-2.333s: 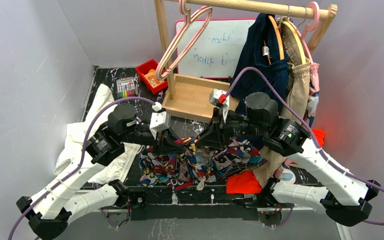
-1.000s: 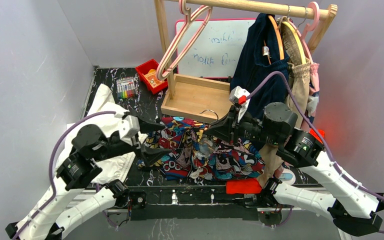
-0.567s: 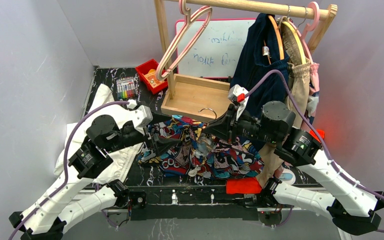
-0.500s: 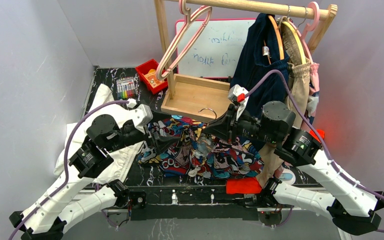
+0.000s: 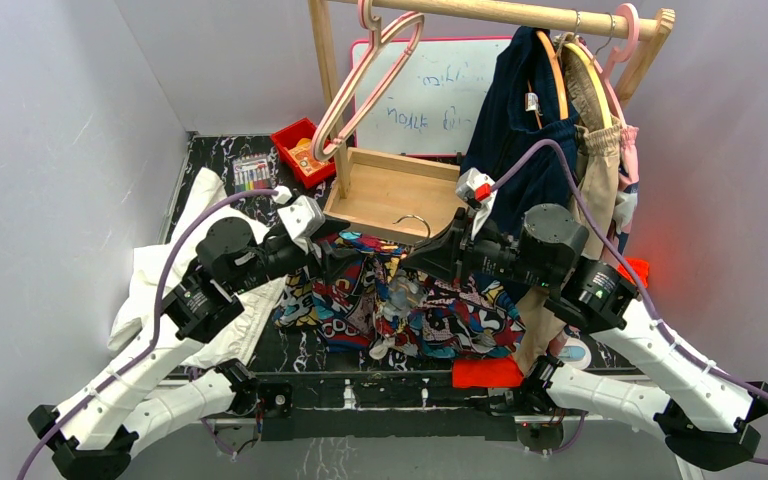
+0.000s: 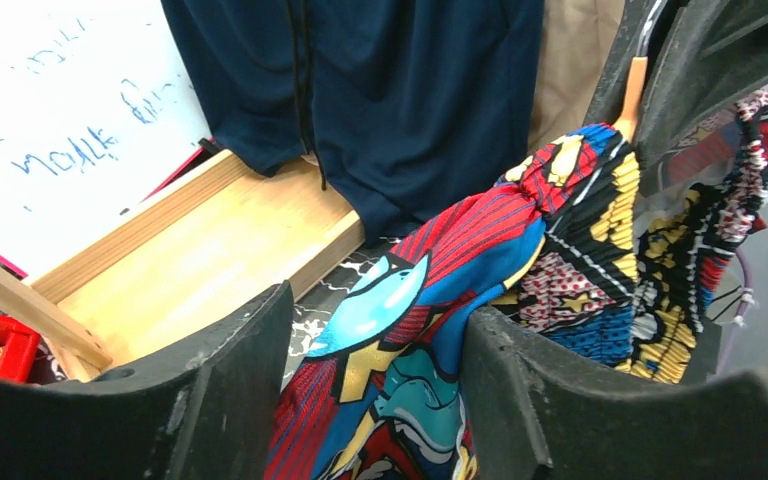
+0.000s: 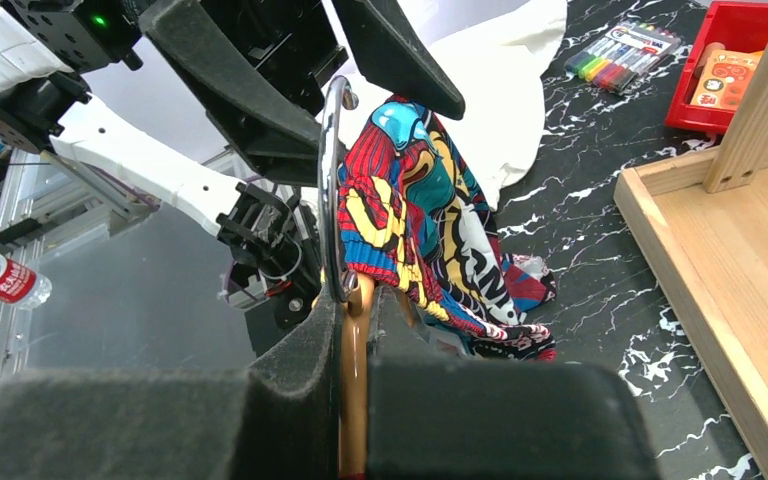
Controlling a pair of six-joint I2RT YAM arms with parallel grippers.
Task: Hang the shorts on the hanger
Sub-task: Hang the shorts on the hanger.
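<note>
The comic-print shorts (image 5: pixel 415 300) hang bunched over the hanger and trail down onto the black marbled table (image 5: pixel 210 160). My right gripper (image 5: pixel 430 258) is shut on the light-orange hanger's neck (image 7: pixel 353 345), just below the silver hook (image 7: pixel 328 180). In the right wrist view the shorts (image 7: pixel 410 220) drape to the right of the hook. My left gripper (image 5: pixel 345 262) is at the shorts' upper left edge. Its jaws stand apart in the left wrist view (image 6: pixel 375 310) with a fold of the shorts (image 6: pixel 430 330) between them, against the right finger.
A wooden rack base (image 5: pixel 390 190) and a whiteboard (image 5: pixel 430 95) stand behind. Pink hangers (image 5: pixel 370 80), a navy garment (image 5: pixel 520 110) and a beige one hang on the rail. A white cloth (image 5: pixel 160 280), markers (image 5: pixel 252 175), a red bin (image 5: pixel 300 150) and an orange cloth (image 5: pixel 485 372) lie around.
My left arm has swung up and to the right to the shorts' edge, and its jaws have opened around a fold. The right gripper holds the hanger almost still.
</note>
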